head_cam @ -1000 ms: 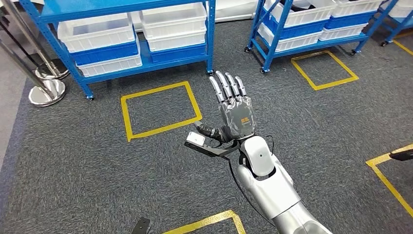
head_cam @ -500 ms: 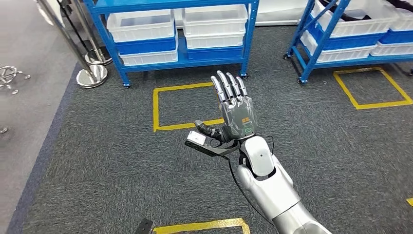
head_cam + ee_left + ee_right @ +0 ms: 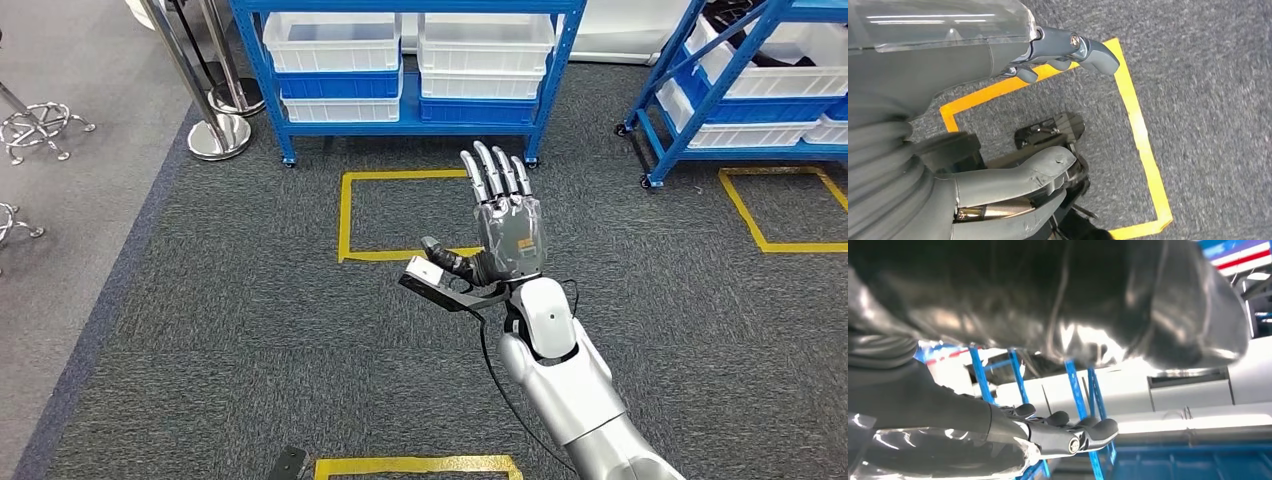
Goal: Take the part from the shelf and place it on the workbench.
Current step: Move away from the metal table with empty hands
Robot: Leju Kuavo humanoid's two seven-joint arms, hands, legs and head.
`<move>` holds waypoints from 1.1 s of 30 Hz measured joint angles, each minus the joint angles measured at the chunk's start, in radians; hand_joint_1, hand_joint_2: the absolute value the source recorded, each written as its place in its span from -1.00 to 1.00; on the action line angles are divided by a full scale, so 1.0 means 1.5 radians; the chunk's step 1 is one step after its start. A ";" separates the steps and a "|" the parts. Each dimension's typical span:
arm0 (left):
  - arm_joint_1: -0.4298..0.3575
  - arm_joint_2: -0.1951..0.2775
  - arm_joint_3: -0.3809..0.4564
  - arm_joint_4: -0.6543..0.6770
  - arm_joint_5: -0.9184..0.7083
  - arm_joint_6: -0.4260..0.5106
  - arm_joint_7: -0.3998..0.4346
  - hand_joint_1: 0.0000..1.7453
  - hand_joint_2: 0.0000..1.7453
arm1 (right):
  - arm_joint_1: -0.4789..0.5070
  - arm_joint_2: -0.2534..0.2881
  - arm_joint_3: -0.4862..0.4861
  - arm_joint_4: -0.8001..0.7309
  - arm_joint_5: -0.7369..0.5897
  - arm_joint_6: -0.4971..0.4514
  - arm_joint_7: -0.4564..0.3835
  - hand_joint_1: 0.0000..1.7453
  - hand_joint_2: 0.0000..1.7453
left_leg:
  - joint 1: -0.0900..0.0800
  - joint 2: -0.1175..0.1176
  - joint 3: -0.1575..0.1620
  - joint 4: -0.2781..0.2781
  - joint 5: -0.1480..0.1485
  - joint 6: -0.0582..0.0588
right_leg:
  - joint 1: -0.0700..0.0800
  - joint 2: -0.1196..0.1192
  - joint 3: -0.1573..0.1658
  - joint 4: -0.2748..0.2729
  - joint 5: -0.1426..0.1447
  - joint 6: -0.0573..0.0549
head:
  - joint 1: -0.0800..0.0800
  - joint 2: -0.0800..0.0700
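Bins (image 3: 330, 42) on shelf (image 3: 400, 112) ahead

Rough, matt grey carpet (image 3: 200, 330) covers the floor. Upper middle, a painted blue metal shelf (image 3: 548, 75) holds smooth white plastic bins (image 3: 332, 42). Upper left, a stanchion base (image 3: 219, 136) of polished, glossy metal.

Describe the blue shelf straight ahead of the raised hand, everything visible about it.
The blue shelf is a metal-looking rack with painted blue uprights and flat blue decks, standing on the dark grey carpet on small feet or casters. Its lower levels hold white plastic bins stacked on blue bins, two stacks side by side. The top of the rack is cut off by the picture edge. A yellow taped square marks the floor just in front of it. The right hand is raised, fingers spread, and does not touch it.
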 joint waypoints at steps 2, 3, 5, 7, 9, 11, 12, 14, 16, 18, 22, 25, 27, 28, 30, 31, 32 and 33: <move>0.000 0.000 0.000 0.000 0.000 0.003 -0.001 -1.00 1.00 | 0.004 -0.003 -0.010 0.005 -0.022 -0.001 -0.002 -1.00 -1.00 | 0.000 -0.006 0.000 0.003 -0.002 0.000 | -0.001 0.001 -0.009 -0.001 0.024 0.001 | 0.000 0.000; 0.001 0.000 -0.001 0.000 0.000 0.005 -0.001 -1.00 1.00 | 0.004 -0.004 -0.016 0.007 -0.035 -0.001 -0.005 -1.00 -1.00 | 0.000 -0.009 0.001 0.006 -0.004 -0.001 | -0.002 0.001 0.004 -0.036 0.050 0.001 | 0.000 0.000; 0.000 -0.001 -0.002 0.000 0.000 0.009 -0.004 -1.00 1.00 | 0.002 -0.006 -0.031 0.013 -0.059 -0.004 -0.013 -1.00 -1.00 | -0.001 -0.014 -0.001 0.013 -0.008 -0.005 | -0.002 0.003 0.036 -0.113 0.086 -0.002 | 0.000 0.000; -0.001 -0.001 -0.002 0.000 0.002 0.013 -0.006 -1.00 1.00 | 0.002 -0.009 -0.045 0.023 -0.078 -0.009 -0.021 -1.00 -1.00 | -0.001 -0.017 -0.004 0.016 -0.010 -0.012 | 0.001 0.006 0.050 -0.146 0.092 -0.006 | 0.000 0.000; -0.001 -0.001 -0.002 0.000 0.003 0.015 -0.007 -1.00 1.00 | 0.003 -0.012 -0.057 0.032 -0.093 -0.012 -0.026 -1.00 -1.00 | -0.001 -0.017 -0.004 0.015 -0.009 -0.018 | 0.003 0.006 0.050 -0.148 0.093 -0.012 | 0.000 0.000; -0.001 -0.001 -0.003 0.000 0.006 0.018 -0.008 -1.00 1.00 | 0.003 -0.013 -0.067 0.041 -0.109 -0.013 -0.031 -1.00 -1.00 | 0.001 -0.014 -0.009 0.029 -0.020 -0.025 | 0.001 0.005 0.052 -0.151 0.096 -0.021 | 0.000 0.000; -0.001 -0.001 -0.003 0.000 0.007 0.019 -0.008 -1.00 1.00 | 0.003 -0.013 -0.073 0.046 -0.115 -0.014 -0.033 -1.00 -1.00 | 0.002 -0.011 -0.019 0.052 -0.035 -0.028 | 0.000 0.004 0.054 -0.153 0.097 -0.025 | 0.000 0.000; -0.002 -0.001 -0.003 0.000 0.009 0.019 -0.009 -1.00 1.00 | 0.004 -0.014 -0.083 0.057 -0.126 -0.015 -0.037 -1.00 -1.00 | 0.003 -0.007 -0.056 0.132 -0.075 -0.032 | 0.001 0.002 0.054 -0.154 0.097 -0.029 | 0.000 0.000; -0.001 0.000 -0.003 0.000 0.010 0.019 -0.011 -1.00 1.00 | 0.007 -0.014 -0.092 0.069 -0.135 -0.015 -0.041 -1.00 -1.00 | 0.003 -0.006 -0.086 0.194 -0.094 -0.034 | 0.003 0.001 0.054 -0.154 0.096 -0.030 | 0.000 0.000; 0.000 0.000 -0.003 0.000 0.011 0.019 -0.013 -1.00 1.00 | 0.009 -0.014 -0.101 0.079 -0.144 -0.016 -0.044 -1.00 -1.00 | 0.003 -0.006 -0.085 0.191 -0.080 -0.032 | 0.004 0.001 0.055 -0.153 0.096 -0.030 | 0.000 0.000; -0.003 0.000 -0.003 0.000 0.012 0.020 -0.016 -1.00 1.00 | 0.010 -0.019 -0.123 0.093 -0.164 -0.021 -0.053 -1.00 -1.00 | 0.000 -0.004 -0.008 0.037 -0.015 -0.021 | 0.006 0.000 0.057 -0.154 0.094 -0.026 | 0.000 0.000; -0.004 0.000 -0.003 0.000 0.013 0.021 -0.017 -1.00 1.00 | 0.009 -0.025 -0.142 0.109 -0.176 -0.024 -0.061 -1.00 -1.00 | -0.006 -0.006 0.005 0.011 -0.014 -0.014 | 0.005 -0.001 0.057 -0.156 0.095 -0.016 | 0.000 0.000; -0.003 0.000 -0.003 0.000 0.014 0.022 -0.018 -1.00 1.00 | 0.010 -0.030 -0.154 0.119 -0.186 -0.026 -0.067 -1.00 -1.00 | -0.003 -0.006 0.009 0.002 -0.010 -0.007 | 0.004 0.000 0.056 -0.151 0.089 -0.009 | 0.000 0.000; -0.003 0.000 -0.003 0.000 0.016 0.024 -0.019 -1.00 1.00 | 0.010 -0.033 -0.160 0.122 -0.193 -0.029 -0.071 -1.00 -1.00 | -0.002 -0.006 0.011 -0.002 -0.008 -0.003 | 0.003 0.001 0.049 -0.134 0.077 -0.007 | 0.000 0.000; -0.004 0.000 -0.003 0.000 0.019 0.027 -0.020 -1.00 1.00 | 0.014 -0.041 -0.171 0.128 -0.213 -0.036 -0.084 -1.00 -1.00 | -0.002 -0.006 0.014 -0.006 -0.006 0.000 | 0.003 0.002 0.015 -0.064 0.039 -0.004 | 0.000 0.000; -0.003 0.000 -0.003 0.000 0.022 0.030 -0.022 -1.00 1.00 | 0.020 -0.045 -0.179 0.129 -0.225 -0.041 -0.093 -1.00 -1.00 | -0.002 -0.006 0.013 -0.005 -0.007 0.002 | 0.003 0.002 -0.006 -0.023 0.023 -0.002 | 0.000 0.000; -0.002 0.000 -0.002 0.000 0.024 0.032 -0.023 -1.00 1.00 | 0.029 -0.050 -0.186 0.130 -0.236 -0.046 -0.103 -1.00 -1.00 | -0.002 -0.007 0.014 -0.005 -0.007 0.002 | 0.003 0.002 -0.021 0.004 0.018 -0.001 | 0.000 0.000; 0.000 0.000 -0.002 0.000 0.027 0.036 -0.025 -1.00 1.00 | 0.039 -0.054 -0.195 0.128 -0.246 -0.051 -0.112 -1.00 -1.00 | -0.002 -0.008 0.014 -0.004 -0.008 0.003 | 0.002 0.002 -0.026 0.011 0.023 0.000 | 0.000 0.000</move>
